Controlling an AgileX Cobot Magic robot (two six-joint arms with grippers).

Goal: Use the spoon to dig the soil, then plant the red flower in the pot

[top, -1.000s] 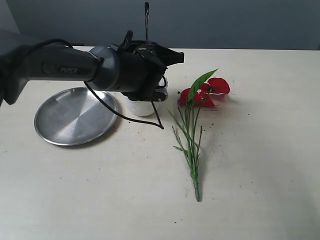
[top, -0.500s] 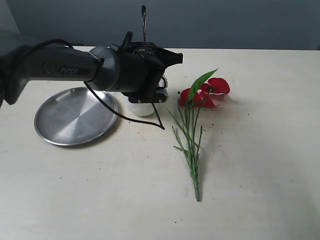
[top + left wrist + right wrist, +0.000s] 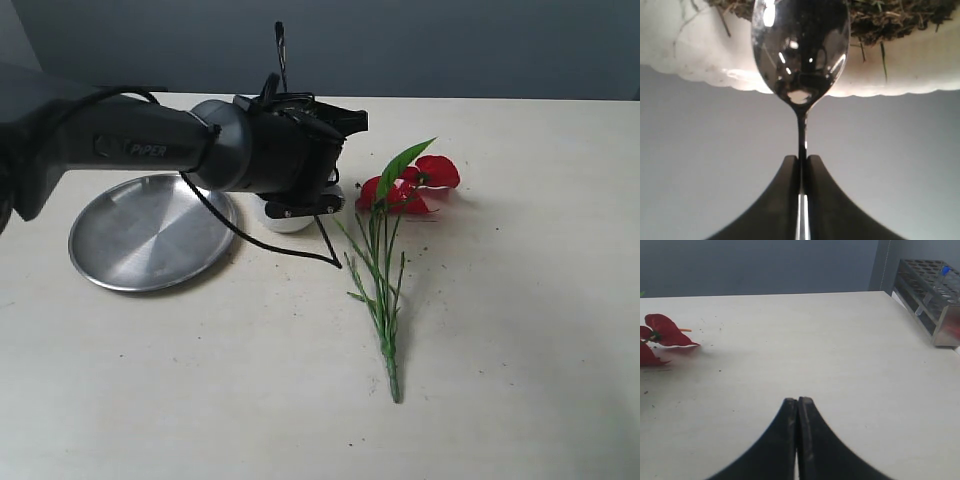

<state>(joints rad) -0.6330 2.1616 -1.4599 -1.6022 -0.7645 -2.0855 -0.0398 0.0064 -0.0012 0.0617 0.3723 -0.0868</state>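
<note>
My left gripper is shut on the thin handle of the shiny spoon. The spoon's bowl lies over the scalloped rim of the white pot, its tip at the dark crumbly soil. In the exterior view the left arm covers most of the pot, and a thin handle end sticks up above the arm. The red flower lies flat on the table right of the pot, with its green stems running toward the front. My right gripper is shut and empty, low over the table, apart from the red petals.
A round steel plate sits left of the pot, partly under the left arm. A black cable hangs from the arm down to the table. A metal test-tube rack stands at the table's far edge in the right wrist view. Soil crumbs lie near the petals.
The left arm has tipped and sunk a little over the pot, now hiding more of it. The handle end above the arm has swung left. The flower has not moved.
</note>
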